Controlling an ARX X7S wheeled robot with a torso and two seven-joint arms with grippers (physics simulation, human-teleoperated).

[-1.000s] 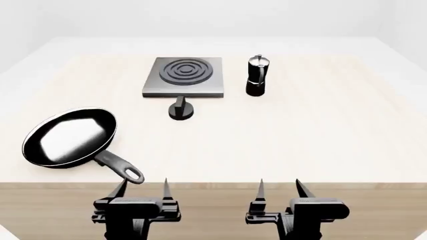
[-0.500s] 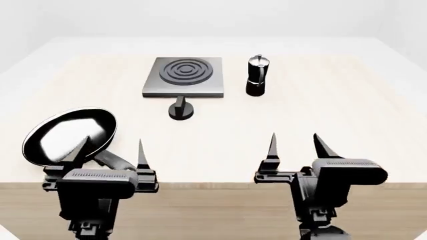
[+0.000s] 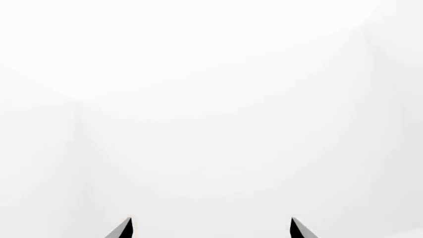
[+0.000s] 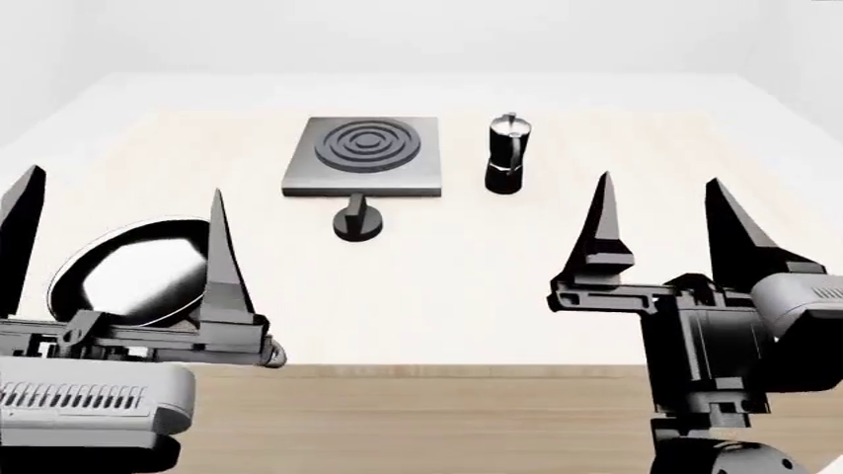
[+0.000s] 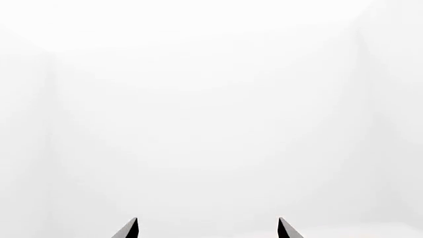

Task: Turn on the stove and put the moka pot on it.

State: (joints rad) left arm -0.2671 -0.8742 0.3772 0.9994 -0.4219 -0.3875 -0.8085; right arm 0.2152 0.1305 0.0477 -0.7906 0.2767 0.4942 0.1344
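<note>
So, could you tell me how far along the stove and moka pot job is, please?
Nothing looks done yet. The moka pot stands on the table beside the stove, not on the burner, and the knob is untouched. Left pincer and right pincer are open and empty. Both steps remain.

Head view high, facing down over table [image 4: 554,296]; wrist views face blank white, sharing nothing.

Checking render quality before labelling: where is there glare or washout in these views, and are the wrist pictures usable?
Head view: sharp, evenly lit; a bright white glare patch sits inside the round black frying pan, with only faint shadows on the pale wooden table. Left wrist view and right wrist view: almost entirely blank white, showing only dark jaw tips at the edge.
</note>
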